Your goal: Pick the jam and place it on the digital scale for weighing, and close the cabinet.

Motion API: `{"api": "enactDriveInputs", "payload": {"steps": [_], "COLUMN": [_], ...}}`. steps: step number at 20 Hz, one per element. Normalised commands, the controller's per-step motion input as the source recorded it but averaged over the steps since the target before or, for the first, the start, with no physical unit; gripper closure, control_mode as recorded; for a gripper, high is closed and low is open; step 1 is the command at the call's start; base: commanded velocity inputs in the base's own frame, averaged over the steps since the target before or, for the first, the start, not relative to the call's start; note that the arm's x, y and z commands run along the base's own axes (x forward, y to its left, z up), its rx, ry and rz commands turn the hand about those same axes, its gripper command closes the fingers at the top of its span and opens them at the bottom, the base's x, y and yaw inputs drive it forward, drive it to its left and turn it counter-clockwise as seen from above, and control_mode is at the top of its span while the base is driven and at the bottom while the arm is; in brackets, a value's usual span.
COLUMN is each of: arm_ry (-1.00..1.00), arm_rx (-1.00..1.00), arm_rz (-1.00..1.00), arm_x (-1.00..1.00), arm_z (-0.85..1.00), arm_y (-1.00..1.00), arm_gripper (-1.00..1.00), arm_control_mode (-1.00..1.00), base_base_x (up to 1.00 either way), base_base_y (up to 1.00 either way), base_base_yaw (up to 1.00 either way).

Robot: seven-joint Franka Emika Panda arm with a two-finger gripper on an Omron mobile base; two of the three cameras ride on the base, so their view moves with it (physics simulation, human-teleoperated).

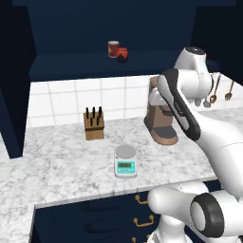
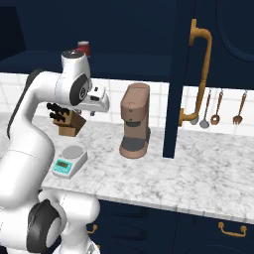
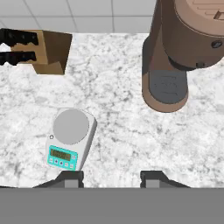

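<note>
The jam (image 1: 123,52), a small red jar with a dark end, sits on the open cabinet's shelf (image 1: 71,64) beside a taller red can (image 1: 113,48). The cabinet's right door (image 2: 181,74) stands open, edge-on, with its brass handle (image 2: 201,74) facing out. Below on the marble counter, the digital scale (image 1: 126,161) (image 2: 69,161) (image 3: 69,138) has a bare round plate. My gripper (image 3: 111,179) hangs open above the counter, just right of the scale, with nothing between its fingers. It is well below the shelf.
A brown coffee machine (image 1: 161,121) (image 3: 175,57) stands to the right of the scale and a wooden knife block (image 1: 94,124) (image 3: 46,52) behind it. Utensils (image 2: 216,106) hang on the tiled wall. Navy drawers with brass pulls (image 1: 142,219) lie under the counter edge.
</note>
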Motion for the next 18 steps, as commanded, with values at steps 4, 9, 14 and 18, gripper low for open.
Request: {"api": "enactDriveInputs", "payload": {"steps": [4, 9, 14, 18], "arm_ry": [0.00, -0.21, -0.36, -0.14], "arm_rx": [0.00, 0.00, 0.02, 0.03], "arm_rz": [0.01, 0.01, 0.01, 0.00], "arm_x": [-0.51, -0.68, -0.42, -0.23], "arm_z": [0.00, 0.10, 0.66, 0.73], "arm_y": [0.00, 0.04, 0.11, 0.17], "arm_gripper": [-1.00, -1.00, -1.00, -1.00], "arm_control_mode": [-1.00, -1.00, -1.00, -1.00], "base_base_x": [0.00, 0.00, 0.00, 0.00], "base_base_y": [0.00, 0.00, 0.00, 0.00], "base_base_yaw": [0.00, 0.00, 0.00, 0.00]}}
